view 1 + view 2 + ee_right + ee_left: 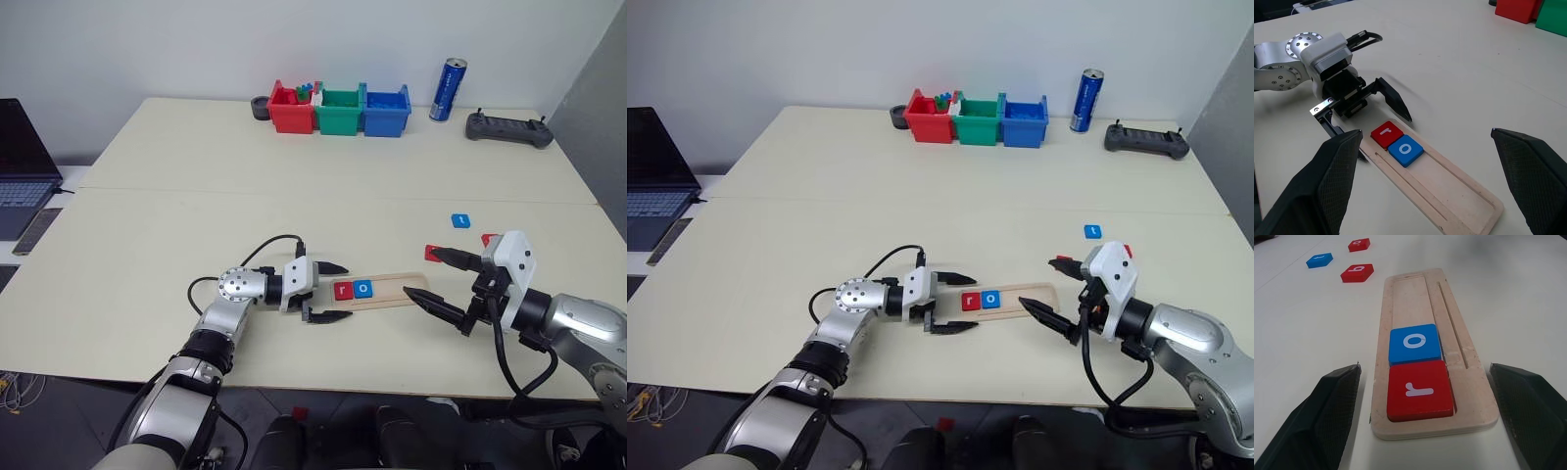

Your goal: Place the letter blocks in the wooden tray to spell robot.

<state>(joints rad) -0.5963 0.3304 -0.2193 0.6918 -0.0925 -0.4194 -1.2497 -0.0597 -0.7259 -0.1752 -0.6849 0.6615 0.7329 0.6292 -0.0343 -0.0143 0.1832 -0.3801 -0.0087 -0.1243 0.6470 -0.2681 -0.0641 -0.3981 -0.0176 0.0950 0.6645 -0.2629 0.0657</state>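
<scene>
Worktop point(196, 225): pale cream, w/ a seam running across the middle. A laptop point(22, 157) sits off its L edge.

Far edge of worktop: three plastic bins in a row, touching – red bin point(292, 110), green bin point(340, 111), blue bin point(386, 110). A small dark round thing sits just L of the red bin; can't tell what it is. A blue can point(450, 89) stands upright to the R of the bins, and a black controller point(508, 128) lies further R, nr the corner.

Left tool point(327, 292): at the L end of the tray, pointing R along it, fingers spread wide w/ the tray end between them, holding nothing. Left wrist view shows both pads clear of the wood.

Right tool point(439, 278): past the R end of the tray, fingers wide apart, empty, pointing back toward the tray.

Wooden tray point(392, 290): flat on the near half of the worktop, lengthwise L–R, betw the two tools. Its R part is bare wood.

Letter blocks: red "r" point(1420, 389) at the tray's L end, blue "o" point(1414, 343) touching it on the R, both flat in the groove. Three lie loose on the worktop beyond the tray's R end: red "b" point(1357, 272) nearest, blue "t" point(1319, 260) and red "o" point(1359, 244) further off, all apart from each other.
</scene>
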